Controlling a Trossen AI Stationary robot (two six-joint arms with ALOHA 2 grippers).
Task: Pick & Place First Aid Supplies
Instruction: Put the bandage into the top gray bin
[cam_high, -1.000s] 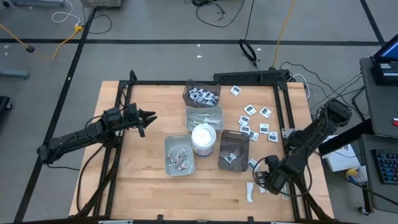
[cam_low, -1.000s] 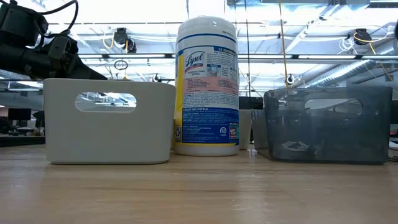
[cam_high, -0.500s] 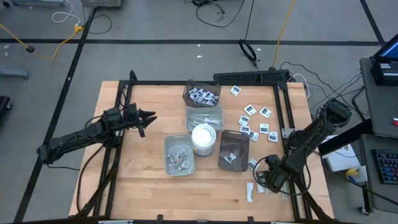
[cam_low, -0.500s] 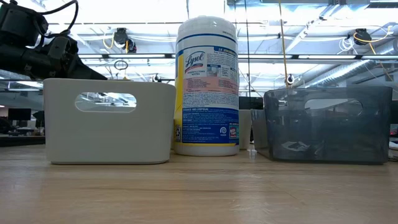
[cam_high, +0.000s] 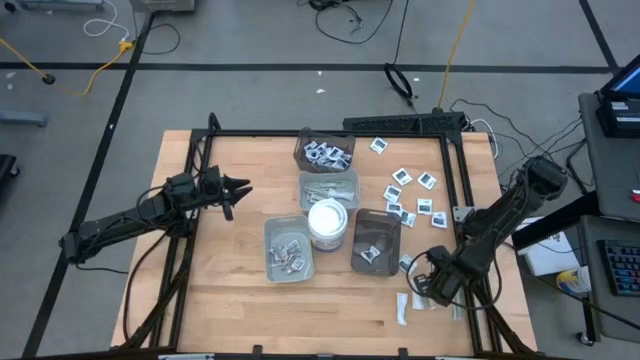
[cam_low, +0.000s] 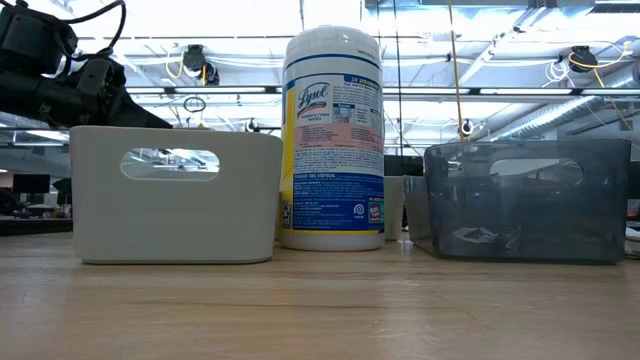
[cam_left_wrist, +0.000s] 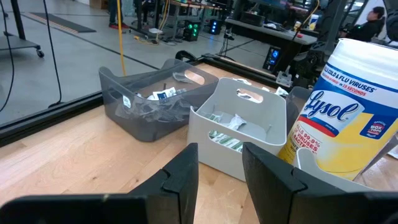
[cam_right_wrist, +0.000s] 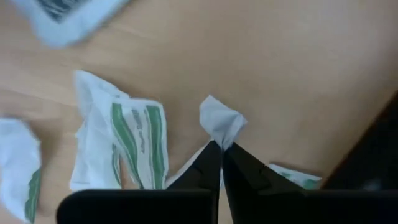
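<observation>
Square white first aid packets (cam_high: 405, 195) lie loose on the table's right part. Pale green-white strips (cam_high: 402, 308) lie near its near right corner. My right gripper (cam_high: 423, 288) is down among those strips, shut on one of them (cam_right_wrist: 219, 121). More strips (cam_right_wrist: 134, 146) lie flat on the wood beside it. My left gripper (cam_high: 236, 189) hangs open and empty over the table's left part, pointing at the trays; its fingers (cam_left_wrist: 186, 174) have a gap between them. My right gripper pinches a crumpled end (cam_right_wrist: 220, 119) of one pale strip packet between its two fingertips (cam_right_wrist: 210, 163). The fingers point down at the table from above. The pinched end sticks out past the fingertips. Whether the packet is clear of the wood, I cannot tell.
Mid-table stand a dark tray (cam_high: 325, 152) with square packets, a grey tray (cam_high: 330, 187) with strips, a round white tub (cam_high: 328, 222), another dark tray (cam_high: 377, 240) and a grey tray (cam_high: 288, 248). A black frame rail (cam_high: 462, 200) runs along the right side.
My right gripper has shut on the strip packet, staying at the same spot near the table's near right corner.
</observation>
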